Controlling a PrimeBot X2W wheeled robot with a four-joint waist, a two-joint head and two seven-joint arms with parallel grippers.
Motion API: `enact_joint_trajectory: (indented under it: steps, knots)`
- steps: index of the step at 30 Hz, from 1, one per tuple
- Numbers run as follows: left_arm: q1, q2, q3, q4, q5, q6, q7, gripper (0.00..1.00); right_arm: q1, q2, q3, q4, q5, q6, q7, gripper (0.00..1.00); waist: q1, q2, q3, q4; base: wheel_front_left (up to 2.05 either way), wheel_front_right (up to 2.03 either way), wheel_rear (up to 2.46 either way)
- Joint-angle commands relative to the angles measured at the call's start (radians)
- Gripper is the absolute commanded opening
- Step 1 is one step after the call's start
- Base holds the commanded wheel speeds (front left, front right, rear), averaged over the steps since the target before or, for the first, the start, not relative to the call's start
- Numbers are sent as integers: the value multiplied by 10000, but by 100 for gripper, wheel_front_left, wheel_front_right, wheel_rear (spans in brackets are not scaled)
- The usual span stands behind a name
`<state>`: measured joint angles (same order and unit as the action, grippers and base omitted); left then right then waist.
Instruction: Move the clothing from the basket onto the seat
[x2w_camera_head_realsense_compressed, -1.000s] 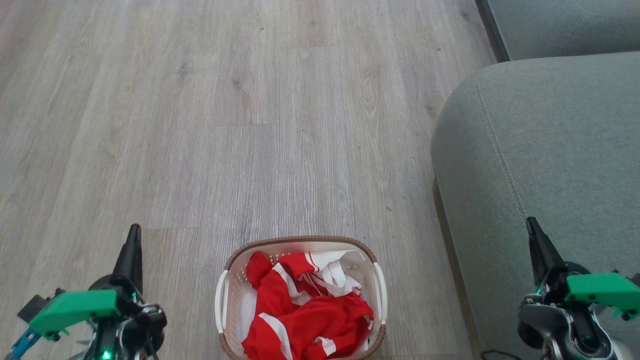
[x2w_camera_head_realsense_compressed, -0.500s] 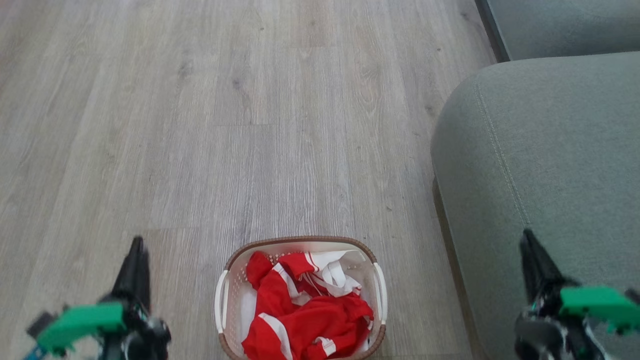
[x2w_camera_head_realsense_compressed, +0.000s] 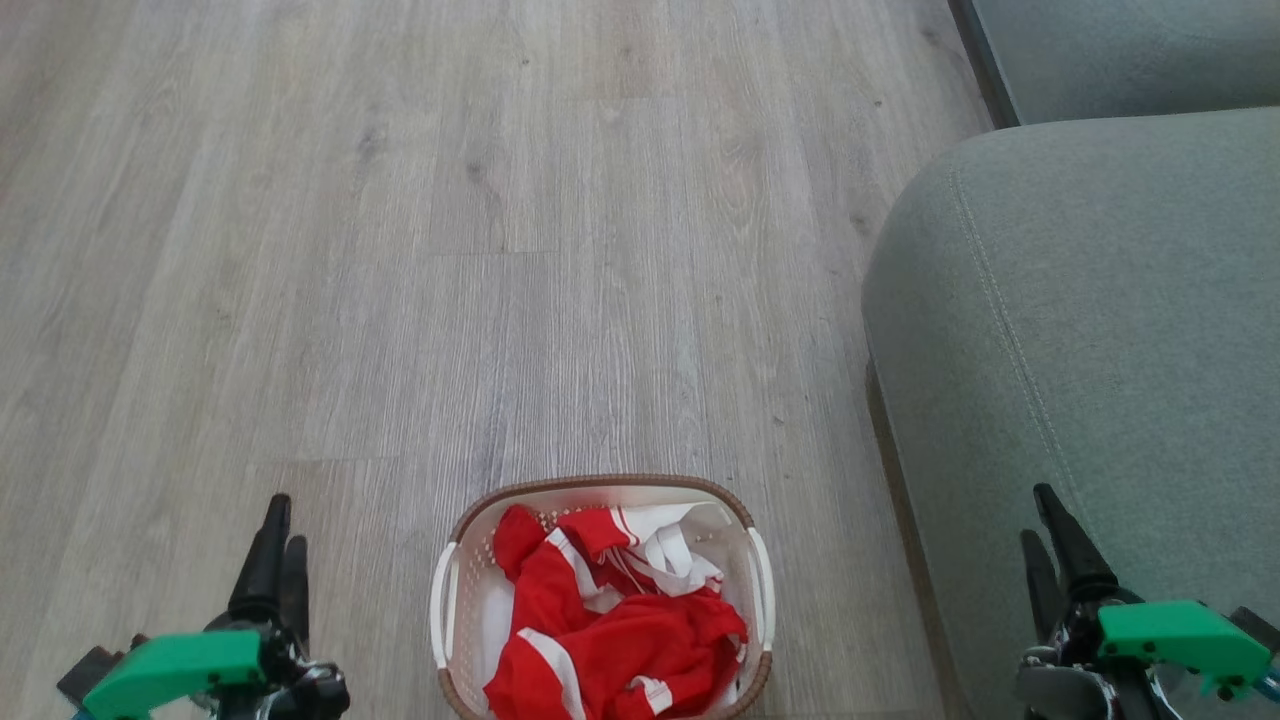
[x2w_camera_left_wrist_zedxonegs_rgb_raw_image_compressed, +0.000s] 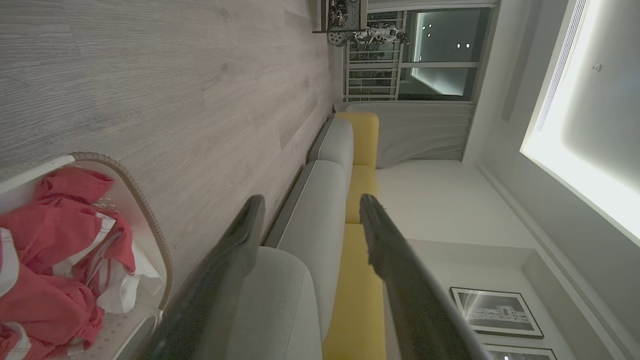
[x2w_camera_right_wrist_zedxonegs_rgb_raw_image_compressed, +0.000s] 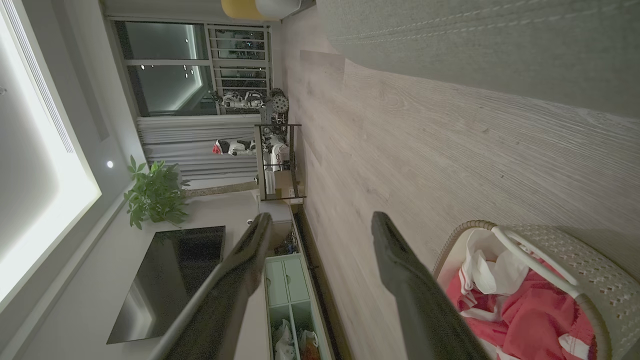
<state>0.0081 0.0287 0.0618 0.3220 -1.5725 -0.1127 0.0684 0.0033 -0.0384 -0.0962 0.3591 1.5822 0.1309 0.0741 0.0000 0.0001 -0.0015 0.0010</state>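
Black fingers of the left gripper (x2w_camera_head_realsense_compressed: 286, 520) are spread wide, in free air above the floor (x2w_camera_head_realsense_compressed: 500, 250), at 7 o'clock in the head view. Right gripper (x2w_camera_head_realsense_compressed: 1035, 512) is just as wide, at 5 o'clock, fingers over the near part of the seat (x2w_camera_head_realsense_compressed: 1100, 300). Both wrist views show a broad gap between the two fingers. Both point toward 12, slightly tilted. Green housing (x2w_camera_head_realsense_compressed: 175, 665) sits behind the left fingers, and the same on the right (x2w_camera_head_realsense_compressed: 1180, 632).

Basket (x2w_camera_head_realsense_compressed: 600, 482) is at 6 o'clock, on the floor between the grippers and apart from both. It is oval and cream-white, with a brown woven rim, a white handle on each side and perforated walls. Clothing (x2w_camera_head_realsense_compressed: 610, 630) lies inside it, a crumpled bright red heap with white stripes and a white panel toward 1 o'clock of the basket. White liner shows at its 9 o'clock side.

Seat is grey-green fabric with a rounded corner and a stitched seam, at 3 o'clock, near the basket but not touching.

Basket's near end is cut off by the bottom edge. Arms are cut off behind the housings. Seat runs off the right edge. How many garments are in the heap cannot be told.
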Motion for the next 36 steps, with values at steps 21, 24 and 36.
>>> enact_joint_trajectory:
  steps: [21, 24, 36]
  knots:
    - [-171, 115, -446, -1485, 2791, 641, -650, 100, -428, -77, 404, -1219, -2881, 0, -685, 100, 0, -1, -100, 66, 0, 0, 0]
    - [-147, 119, -547, -1641, 3517, 733, -767, 100, -421, -79, 529, -1385, -3591, -1, -803, 100, 0, -1, -116, 86, 0, 0, 0]
    - [59, 133, -816, -1987, 5715, 993, -1118, 100, -321, -84, 775, -1740, -5302, -1, -1157, 100, 0, -1, -140, 122, 0, 0, 0]
